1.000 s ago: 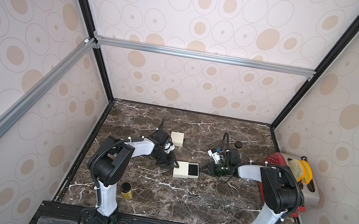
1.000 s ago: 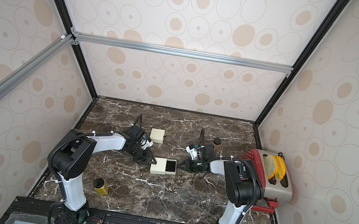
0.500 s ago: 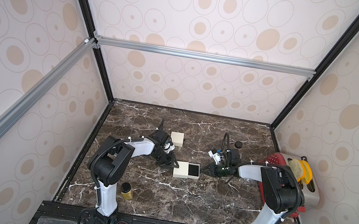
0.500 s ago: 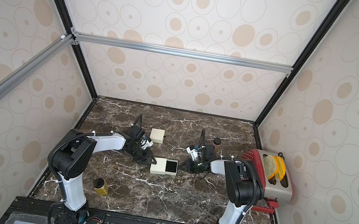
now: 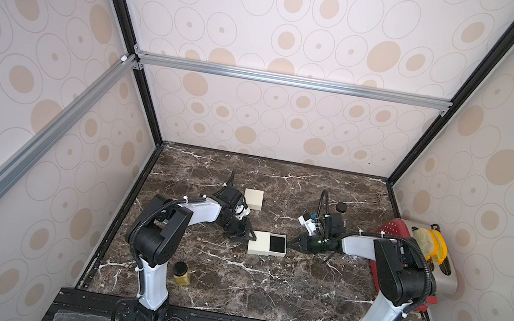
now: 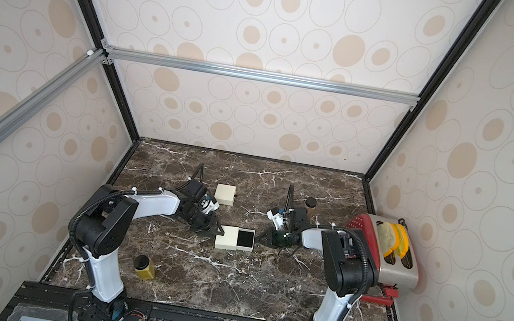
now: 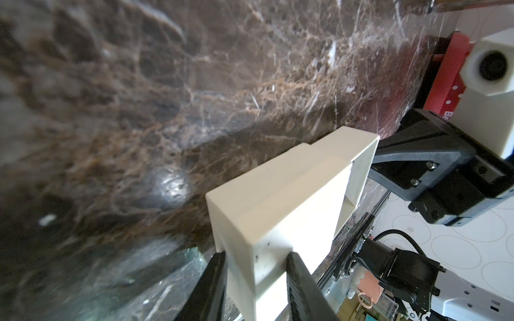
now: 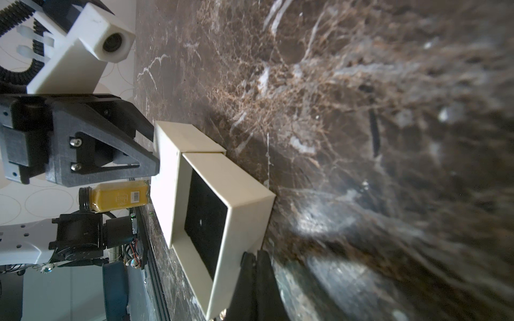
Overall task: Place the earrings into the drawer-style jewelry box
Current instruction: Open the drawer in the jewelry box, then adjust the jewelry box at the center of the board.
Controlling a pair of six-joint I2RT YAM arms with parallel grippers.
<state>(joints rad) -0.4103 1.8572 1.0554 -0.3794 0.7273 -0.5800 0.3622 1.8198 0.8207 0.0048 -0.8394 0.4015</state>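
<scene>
Gripping the end of the jewelry box (image 5: 258,243), mid tabletop (image 5: 261,293): left claw (image 7: 256,258) | right claw (image 5: 291,242): closed, tips at the outer wall of the pulled-out drawer (image 8: 236,183) | earrings: too small to tell, only a pale speck (image 8: 200,222) on the black lining

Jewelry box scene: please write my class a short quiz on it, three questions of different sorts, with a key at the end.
1. True or false: the jewelry box has its drawer pulled out of the sleeve.
2. Which gripper has its jaws on either side of the sleeve? A. left B. right C. neither
3. Fill in: the lidded jar holds something ___ in colour.

Key
1. True: the drawer's black lining shows.
2. A: the left gripper clamps the sleeve's end.
3. yellow
</scene>
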